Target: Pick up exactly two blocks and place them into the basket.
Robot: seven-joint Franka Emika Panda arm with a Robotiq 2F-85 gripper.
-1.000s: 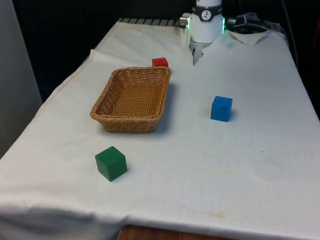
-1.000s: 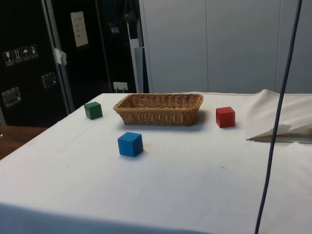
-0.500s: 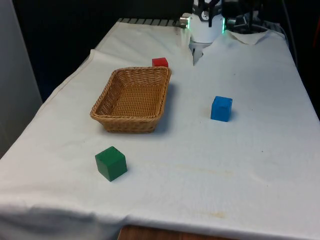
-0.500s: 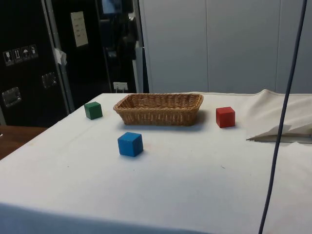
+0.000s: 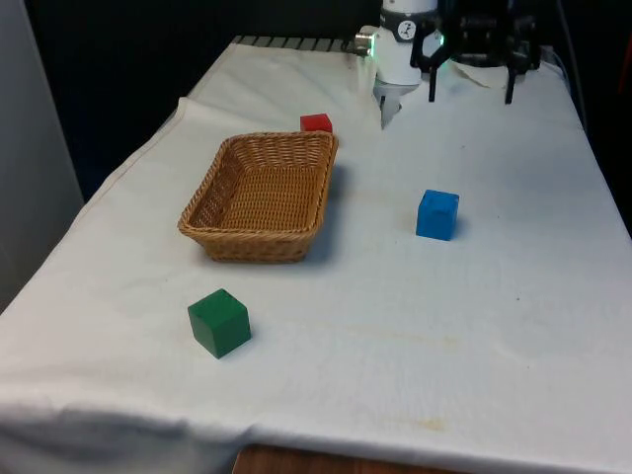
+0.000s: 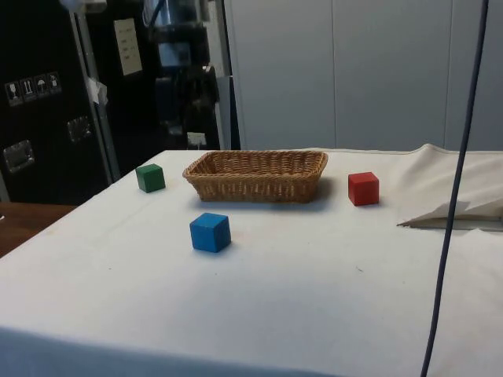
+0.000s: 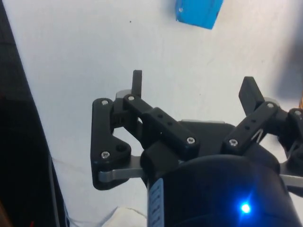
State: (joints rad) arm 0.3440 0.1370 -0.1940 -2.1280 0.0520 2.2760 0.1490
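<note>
The hand (image 5: pixel 470 97) is hanging above the worktop's (image 5: pixel 395 346) far end, towards the front view's right, with its fingers (image 7: pixel 137 83) spread wide and gripping nothing. It is sitting well clear of the cloth, and no block is lying between the fingers.

The wicker basket (image 5: pixel 260 195) is resting in the middle of the worktop, nearer the edge on the front view's left, and nothing is lying inside it. The red block (image 5: pixel 316 122) is standing just beyond the basket's far corner, near it but apart. The blue block (image 5: pixel 436 214) is sitting on the open cloth on the other side of the basket, towards the front view's right, well apart from the basket; in the wrist view the blue block (image 7: pixel 199 12) is showing ahead of the fingertips. The green block (image 5: pixel 219 322) is lying near the worktop's near edge, in front of the basket, turned slightly on the cloth.
</note>
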